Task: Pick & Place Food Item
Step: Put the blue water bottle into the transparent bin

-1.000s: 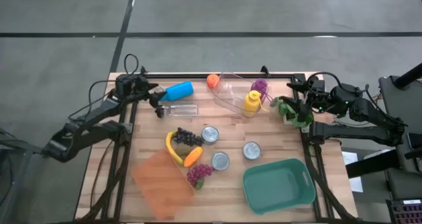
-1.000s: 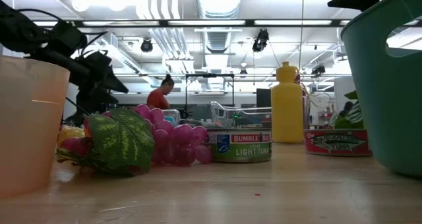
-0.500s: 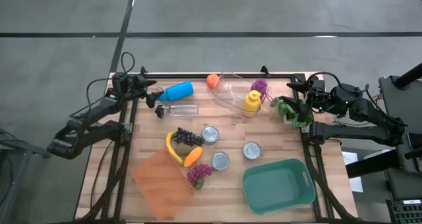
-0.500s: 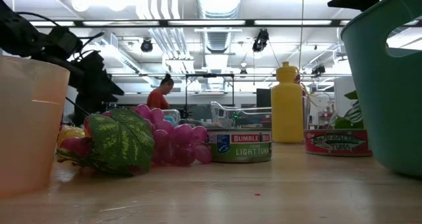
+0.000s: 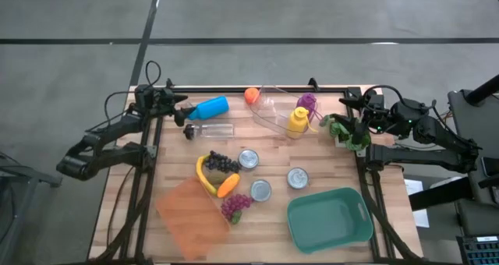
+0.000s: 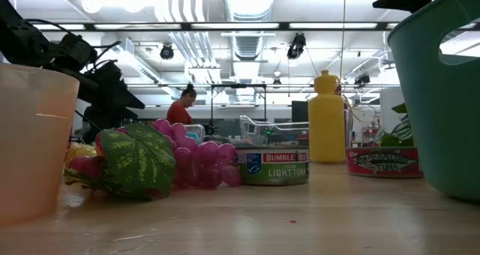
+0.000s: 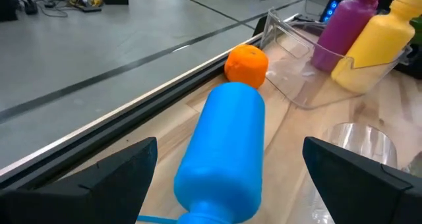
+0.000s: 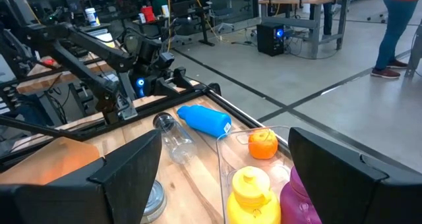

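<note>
My left gripper (image 5: pixel 185 109) hangs open near the table's far-left corner. The blue bottle (image 5: pixel 209 107) lies on its side just ahead of it; in the left wrist view that bottle (image 7: pixel 224 145) lies ahead between the spread fingers, untouched. An orange (image 7: pixel 246 62) rests on the table past the bottle. My right gripper (image 5: pixel 343 125) hovers open at the far-right edge, over a green leafy bunch (image 5: pixel 348 136) that lies on the table. Banana (image 5: pixel 203 174), dark grapes (image 5: pixel 221 163), a carrot (image 5: pixel 228 185) and purple grapes (image 5: pixel 235 206) lie mid-table.
A clear bin (image 5: pixel 274 109) at the far edge holds a yellow bottle (image 5: pixel 298 121) and a purple one (image 5: pixel 306 102). A clear bottle (image 5: pixel 212 130) lies near the blue one. Three tins (image 5: pixel 260 190) stand mid-table. A teal tub (image 5: pixel 329 217) and an orange tub (image 5: pixel 191 215) sit near.
My left gripper has turned a little, almost on the spot. No object has moved.
</note>
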{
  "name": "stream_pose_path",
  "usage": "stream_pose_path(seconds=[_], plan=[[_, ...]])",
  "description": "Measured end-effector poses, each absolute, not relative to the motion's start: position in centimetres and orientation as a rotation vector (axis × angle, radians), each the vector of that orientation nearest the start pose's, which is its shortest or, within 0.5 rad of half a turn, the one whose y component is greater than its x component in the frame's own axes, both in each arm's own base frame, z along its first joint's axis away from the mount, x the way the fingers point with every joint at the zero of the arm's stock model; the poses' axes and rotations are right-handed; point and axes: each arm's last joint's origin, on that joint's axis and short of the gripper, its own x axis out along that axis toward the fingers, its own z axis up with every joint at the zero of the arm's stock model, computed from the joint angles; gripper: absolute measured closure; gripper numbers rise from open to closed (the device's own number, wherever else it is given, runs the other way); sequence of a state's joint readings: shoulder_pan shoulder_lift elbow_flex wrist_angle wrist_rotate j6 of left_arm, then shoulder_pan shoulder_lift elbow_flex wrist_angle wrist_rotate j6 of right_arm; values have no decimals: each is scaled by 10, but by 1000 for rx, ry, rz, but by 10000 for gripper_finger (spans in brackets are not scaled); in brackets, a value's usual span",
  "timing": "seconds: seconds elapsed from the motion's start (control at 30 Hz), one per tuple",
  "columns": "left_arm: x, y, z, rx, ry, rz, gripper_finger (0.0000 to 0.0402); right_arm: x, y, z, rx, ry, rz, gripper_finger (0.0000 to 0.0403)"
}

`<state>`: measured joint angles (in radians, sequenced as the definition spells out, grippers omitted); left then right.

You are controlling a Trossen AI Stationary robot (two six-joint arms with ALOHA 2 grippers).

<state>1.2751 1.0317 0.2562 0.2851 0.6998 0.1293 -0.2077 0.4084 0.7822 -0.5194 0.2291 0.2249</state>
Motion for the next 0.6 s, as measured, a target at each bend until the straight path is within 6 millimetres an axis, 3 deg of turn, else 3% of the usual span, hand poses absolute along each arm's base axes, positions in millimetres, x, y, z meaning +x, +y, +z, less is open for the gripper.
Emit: stream_pose_path(seconds=[0.6], plan=[[86, 165, 174, -335, 599, 538, 18, 76, -23, 340, 219, 97, -451, 74]])
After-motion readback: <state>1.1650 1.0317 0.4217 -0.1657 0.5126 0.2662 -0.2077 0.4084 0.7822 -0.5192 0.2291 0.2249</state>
